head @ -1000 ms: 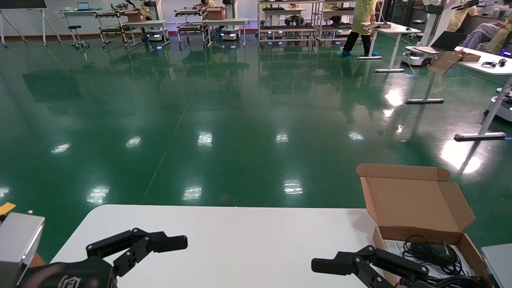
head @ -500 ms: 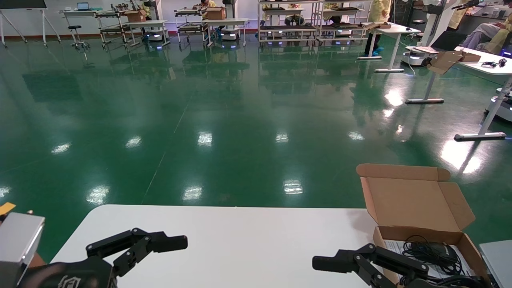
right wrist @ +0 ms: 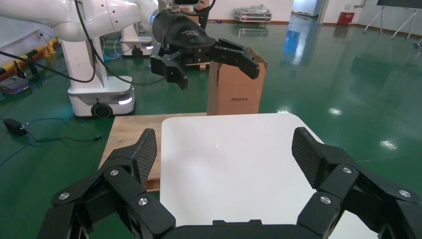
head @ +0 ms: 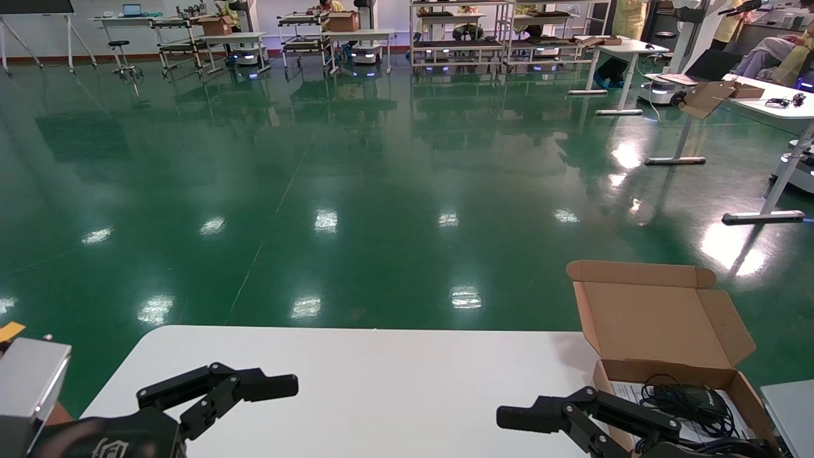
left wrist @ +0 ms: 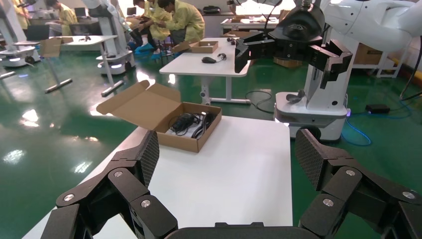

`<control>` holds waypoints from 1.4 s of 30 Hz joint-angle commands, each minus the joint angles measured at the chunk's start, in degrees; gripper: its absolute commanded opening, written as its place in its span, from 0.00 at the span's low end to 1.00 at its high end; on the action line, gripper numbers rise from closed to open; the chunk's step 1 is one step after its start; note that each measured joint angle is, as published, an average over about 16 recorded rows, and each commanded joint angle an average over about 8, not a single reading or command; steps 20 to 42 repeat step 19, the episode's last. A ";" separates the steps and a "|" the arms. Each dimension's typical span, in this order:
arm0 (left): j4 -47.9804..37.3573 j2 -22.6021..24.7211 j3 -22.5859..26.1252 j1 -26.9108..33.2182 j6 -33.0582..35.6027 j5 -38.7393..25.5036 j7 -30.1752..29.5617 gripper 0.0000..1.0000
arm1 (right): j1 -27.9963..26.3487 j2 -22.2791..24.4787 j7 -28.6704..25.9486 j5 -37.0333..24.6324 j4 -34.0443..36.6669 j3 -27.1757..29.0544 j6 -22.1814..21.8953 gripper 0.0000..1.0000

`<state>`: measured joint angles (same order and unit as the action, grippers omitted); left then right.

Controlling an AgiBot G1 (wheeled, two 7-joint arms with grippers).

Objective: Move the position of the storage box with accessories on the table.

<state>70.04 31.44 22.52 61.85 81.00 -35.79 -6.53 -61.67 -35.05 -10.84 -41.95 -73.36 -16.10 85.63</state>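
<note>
The storage box is a shallow brown cardboard mailer at the table's far right, with its lid standing open. The accessories lie inside: black coiled cables on a white printed sheet. The box and cables also show in the left wrist view. My right gripper is open and empty, just left of the box's near corner. My left gripper is open and empty over the table's left part. Both wrist views show wide-open jaws over bare tabletop, the left gripper and the right gripper.
A tall brown carton stands beyond the table's left end, next to a wooden surface. A grey part of my right arm shows at the table's right edge. Green floor lies past the far edge, with other white desks and racks far back.
Both arms and the box stay where they were. Far back, a person in yellow has walked to the right.
</note>
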 commanded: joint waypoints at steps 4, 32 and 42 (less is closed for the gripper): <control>0.00 0.00 0.00 0.00 0.00 0.00 0.00 1.00 | -0.02 -0.01 -0.02 -0.01 0.02 -0.02 -0.02 1.00; 0.00 0.00 0.00 0.00 0.00 0.00 0.00 1.00 | -0.05 -0.01 -0.02 -0.02 0.07 -0.04 -0.03 1.00; 0.00 0.00 0.00 0.00 0.00 0.00 0.00 1.00 | -0.05 -0.01 -0.02 -0.02 0.07 -0.04 -0.03 1.00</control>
